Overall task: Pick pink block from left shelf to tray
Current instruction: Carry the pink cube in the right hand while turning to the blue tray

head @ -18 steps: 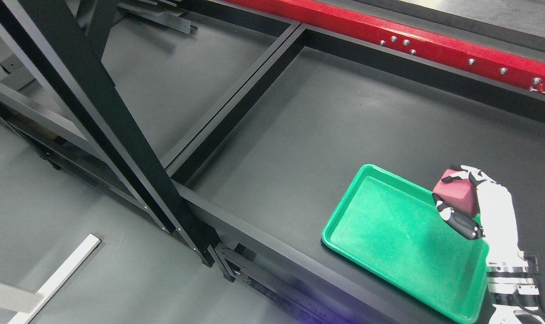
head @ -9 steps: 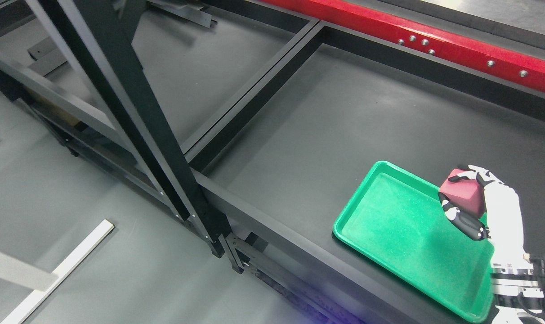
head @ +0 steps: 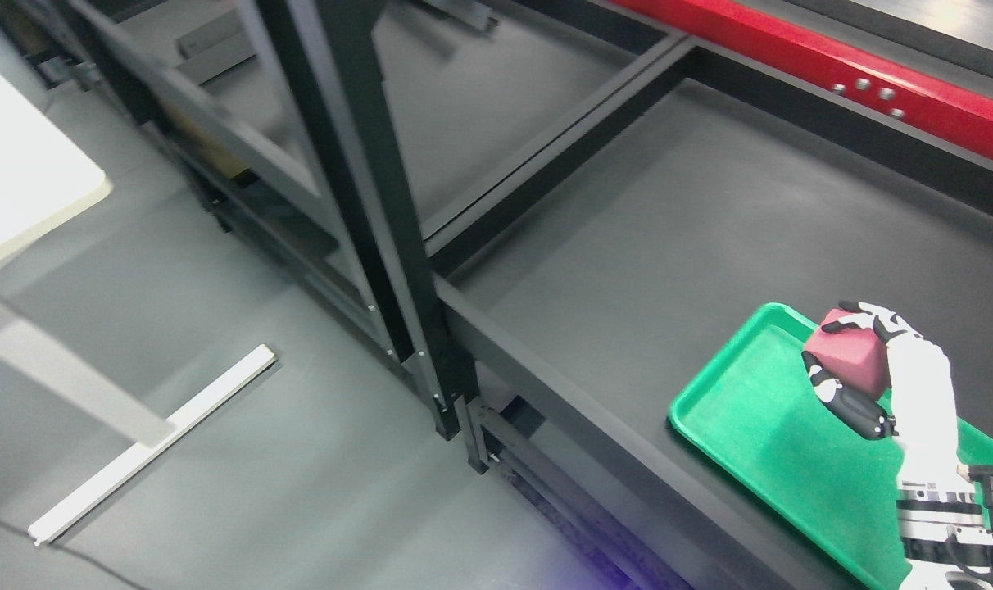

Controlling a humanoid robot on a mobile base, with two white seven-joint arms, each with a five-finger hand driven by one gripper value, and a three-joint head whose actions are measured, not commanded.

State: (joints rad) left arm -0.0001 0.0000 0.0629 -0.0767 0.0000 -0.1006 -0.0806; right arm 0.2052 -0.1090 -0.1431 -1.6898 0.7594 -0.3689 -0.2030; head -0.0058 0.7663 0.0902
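Observation:
My right hand (head: 853,360), white with black fingertips, rises from the bottom right corner and is shut on a pink-red block (head: 847,360). It holds the block above the upper part of a green tray (head: 759,442) that lies on the dark shelf surface (head: 668,238) at the lower right. The thumb curls under the block and the other fingers wrap over its top. My left arm does not show.
A black upright post (head: 382,213) of the shelf frame crosses the middle. A red beam (head: 873,74) runs along the back right. On the grey floor at the left lie a white strip (head: 152,442) and a white table corner (head: 21,180).
The whole picture has shifted right, so the camera has turned left. The hand with the block has moved left over the tray.

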